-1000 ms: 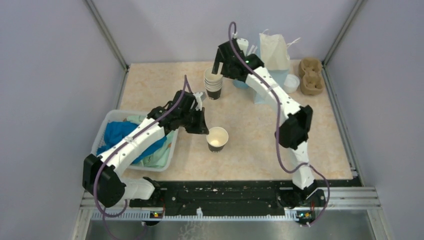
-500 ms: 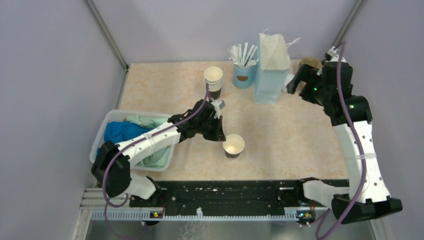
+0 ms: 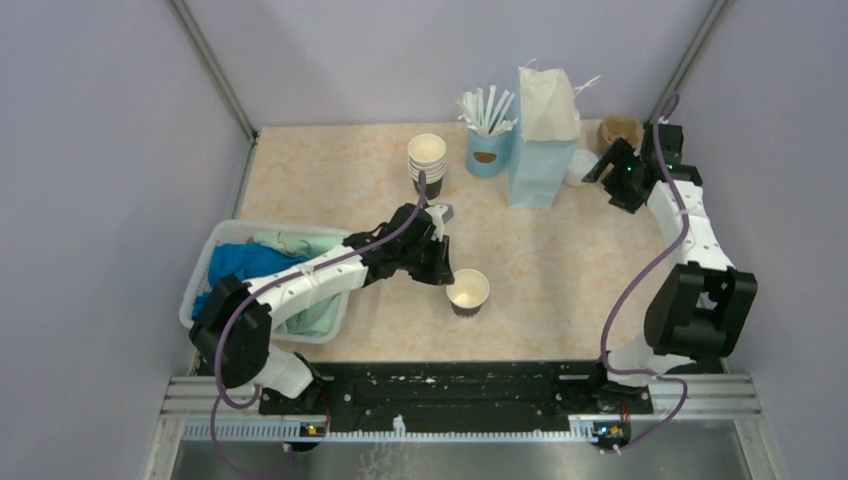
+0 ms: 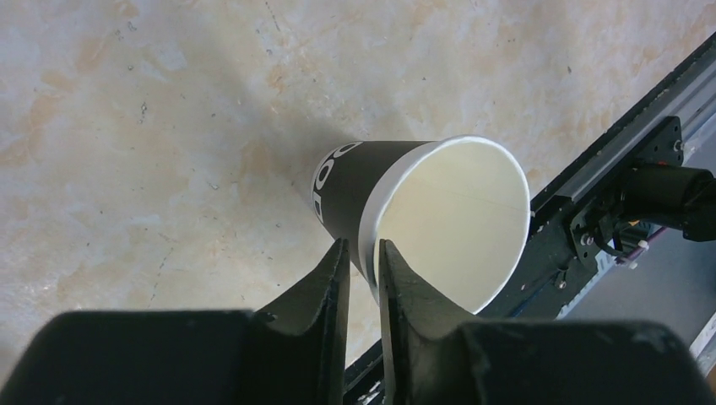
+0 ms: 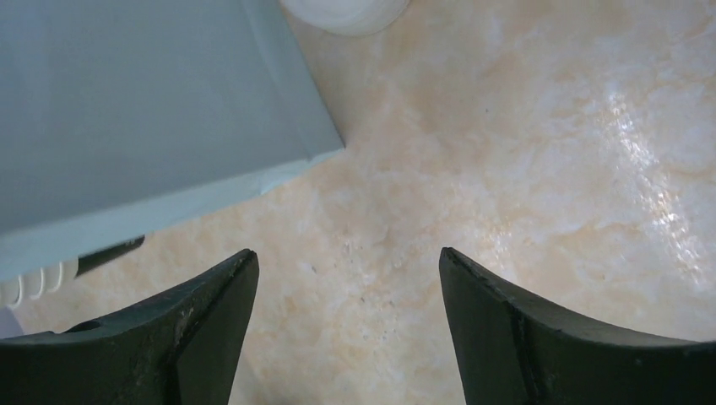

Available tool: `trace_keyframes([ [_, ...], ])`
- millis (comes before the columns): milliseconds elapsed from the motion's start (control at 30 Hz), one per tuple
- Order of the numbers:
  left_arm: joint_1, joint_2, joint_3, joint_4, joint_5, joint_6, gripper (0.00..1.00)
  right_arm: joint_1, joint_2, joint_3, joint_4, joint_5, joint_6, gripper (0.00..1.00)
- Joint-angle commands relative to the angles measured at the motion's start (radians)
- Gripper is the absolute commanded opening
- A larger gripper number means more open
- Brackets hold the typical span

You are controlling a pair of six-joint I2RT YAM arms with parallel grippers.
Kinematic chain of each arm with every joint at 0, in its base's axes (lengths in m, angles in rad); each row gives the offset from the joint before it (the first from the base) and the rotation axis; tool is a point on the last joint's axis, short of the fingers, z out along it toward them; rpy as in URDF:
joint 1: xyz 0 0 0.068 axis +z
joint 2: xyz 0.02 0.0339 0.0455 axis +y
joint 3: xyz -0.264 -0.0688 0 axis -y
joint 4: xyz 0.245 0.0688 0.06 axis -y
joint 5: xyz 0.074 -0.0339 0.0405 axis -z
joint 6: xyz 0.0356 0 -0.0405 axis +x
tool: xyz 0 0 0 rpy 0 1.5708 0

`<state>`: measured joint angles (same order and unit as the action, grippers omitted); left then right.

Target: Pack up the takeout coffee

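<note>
No lidded cup shows in any view; the takeout coffee is out of view. A lidless paper cup (image 3: 467, 291), cream inside with a black lower band, stands on the table near the front middle. My left gripper (image 3: 444, 272) is slightly open at its rim, one finger inside and one outside, as the left wrist view shows on the cup (image 4: 439, 219) and gripper (image 4: 363, 245). My right gripper (image 3: 603, 170) is open and empty at the back right, well above the table by the light blue paper bag (image 3: 543, 140). In the right wrist view the gripper (image 5: 348, 257) faces bare table, with a white lid (image 5: 342, 10) at the top edge.
A stack of lidless cups (image 3: 427, 163) and a light blue cup of white sticks (image 3: 487, 150) stand at the back. A brown cardboard carrier (image 3: 620, 130) lies in the back right corner. A white basket (image 3: 215, 245) of cloths sits at the left.
My left gripper slid the lidless cup right and toward the front, then held still. My right arm swung from the cup stack to the back right and came down beside the bag.
</note>
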<state>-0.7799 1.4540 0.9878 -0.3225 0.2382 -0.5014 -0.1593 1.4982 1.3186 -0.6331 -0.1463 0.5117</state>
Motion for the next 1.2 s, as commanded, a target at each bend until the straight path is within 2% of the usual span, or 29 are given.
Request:
trace_keyframes([
  [0,-0.004,0.011,0.033,-0.025,-0.014,0.046,0.33,-0.034,0.113,0.100,0.132,0.058,0.106,0.76],
  [167,-0.005,-0.030,0.064,-0.082,-0.010,0.069,0.63,-0.062,0.282,0.202,0.147,0.040,0.151,0.62],
  [267,-0.003,-0.060,0.090,-0.110,-0.022,0.090,0.74,-0.062,0.383,0.295,0.122,0.042,0.146,0.56],
  [367,-0.002,-0.078,0.129,-0.142,-0.057,0.104,0.81,-0.062,0.461,0.380,0.082,0.058,0.141,0.49],
  [533,0.005,-0.086,0.196,-0.177,-0.145,0.124,0.86,-0.058,0.554,0.494,0.016,0.095,0.130,0.48],
  [667,0.024,-0.063,0.244,-0.185,-0.144,0.151,0.87,-0.049,0.598,0.540,-0.002,0.101,0.127,0.47],
  [800,0.034,-0.045,0.247,-0.185,-0.135,0.156,0.87,-0.024,0.648,0.623,-0.068,0.139,0.111,0.39],
  [1167,0.052,-0.046,0.250,-0.199,-0.140,0.167,0.88,0.058,0.733,0.774,-0.209,0.337,0.055,0.34],
])
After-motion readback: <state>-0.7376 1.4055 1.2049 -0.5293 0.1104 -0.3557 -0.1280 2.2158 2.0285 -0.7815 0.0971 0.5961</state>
